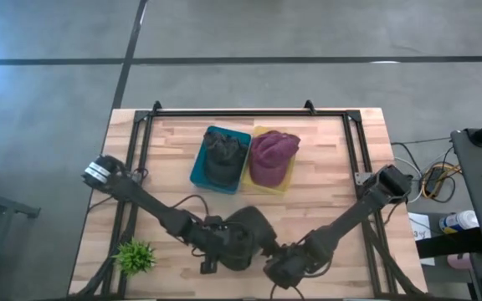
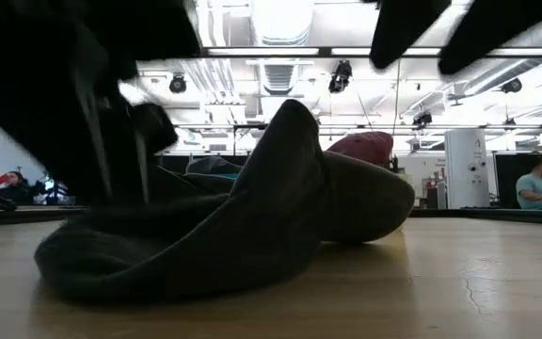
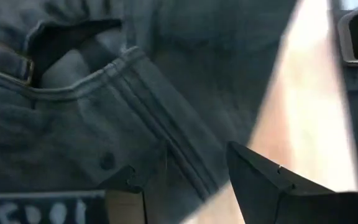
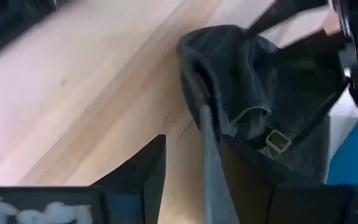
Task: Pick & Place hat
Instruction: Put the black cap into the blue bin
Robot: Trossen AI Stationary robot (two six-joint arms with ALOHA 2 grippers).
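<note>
A dark grey hat (image 1: pixel 245 234) lies on the table near its near edge, and its crown stands up as a ridge (image 2: pixel 294 113). My left gripper (image 3: pixel 188 186) is open and comes down over the hat's left part, with the cloth and a seam (image 3: pixel 166 140) below the gap. My right gripper (image 4: pixel 192 171) is open at the hat's near-right side. A narrow band of the hat's rim (image 4: pixel 211 155) runs between its fingers. A second dark hat (image 1: pixel 222 159) sits in a blue tray (image 1: pixel 197 167), and a maroon hat (image 1: pixel 272 155) in a yellow tray (image 1: pixel 284 186). My left gripper stands open over the hat's crown from above, slanting toward the table's right; I cannot tell whether its fingers touch the cloth. My right gripper has the hat's rim edge (image 4: pixel 213 177) lying against the inner side of one finger (image 4: pixel 247 180), while the other finger (image 4: pixel 148 177) stands apart from it. The hat rests on the table.
The two trays stand side by side at the table's far middle. A small green plant (image 1: pixel 135 256) sits at the near left corner. A black frame (image 1: pixel 249 111) runs along the far edge and sides. People stand in the room beyond (image 2: pixel 537 184).
</note>
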